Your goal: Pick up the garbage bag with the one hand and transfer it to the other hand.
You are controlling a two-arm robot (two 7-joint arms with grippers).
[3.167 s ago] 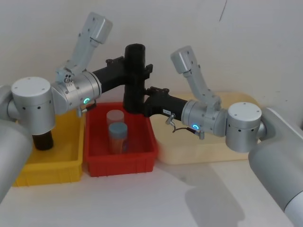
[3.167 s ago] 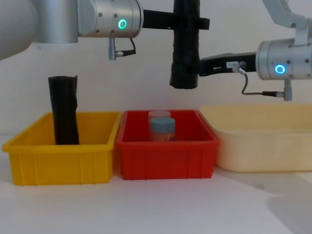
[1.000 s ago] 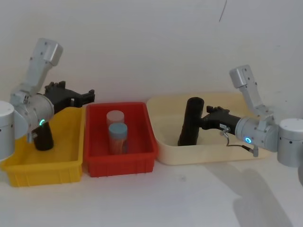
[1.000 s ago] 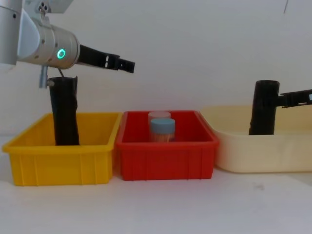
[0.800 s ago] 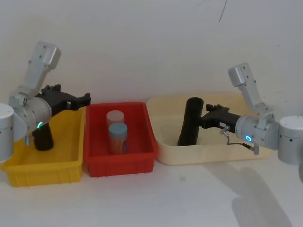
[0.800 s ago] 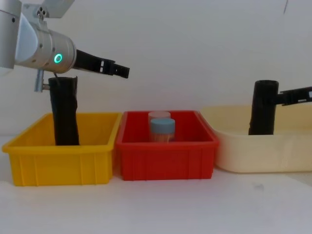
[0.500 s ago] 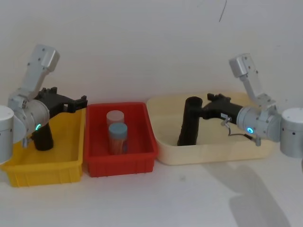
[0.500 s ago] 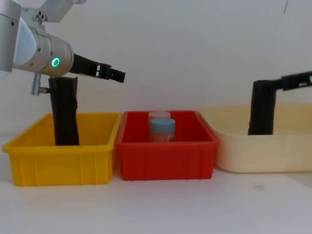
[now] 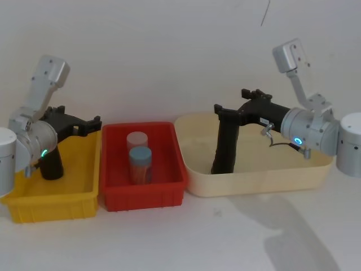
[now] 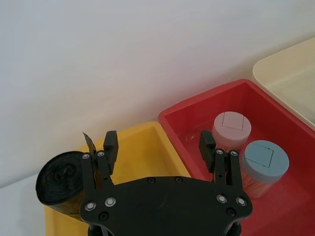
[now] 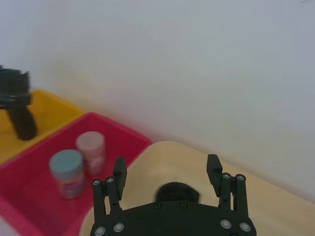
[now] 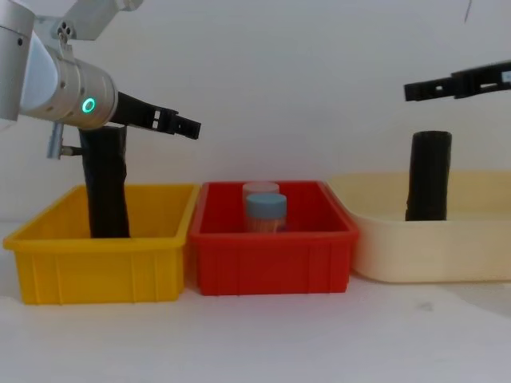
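The garbage bag [image 9: 225,148], a smooth black roll, stands upright in the cream bin [image 9: 254,182], also seen from the side [image 12: 429,177]. My right gripper [image 9: 225,107], with the blue ring, hovers open just above the bag's top, apart from it [image 12: 415,89]. In the right wrist view the bag's top [image 11: 177,192] lies below the spread fingers [image 11: 119,172]. My left gripper [image 9: 93,123], with the green ring, is open and holds nothing. It sits above the yellow bin's [image 9: 56,204] right part [image 12: 190,128].
A ragged-topped black roll [image 12: 106,183] stands in the yellow bin. The red bin [image 9: 144,197] between the two holds a pink-lidded jar [image 10: 231,129] and a blue-lidded jar [image 10: 265,161]. White tabletop lies in front, a white wall behind.
My right gripper let go of the garbage bag and rose above it; the bag now stands alone in the cream bin. My left arm drew back slightly to the left.
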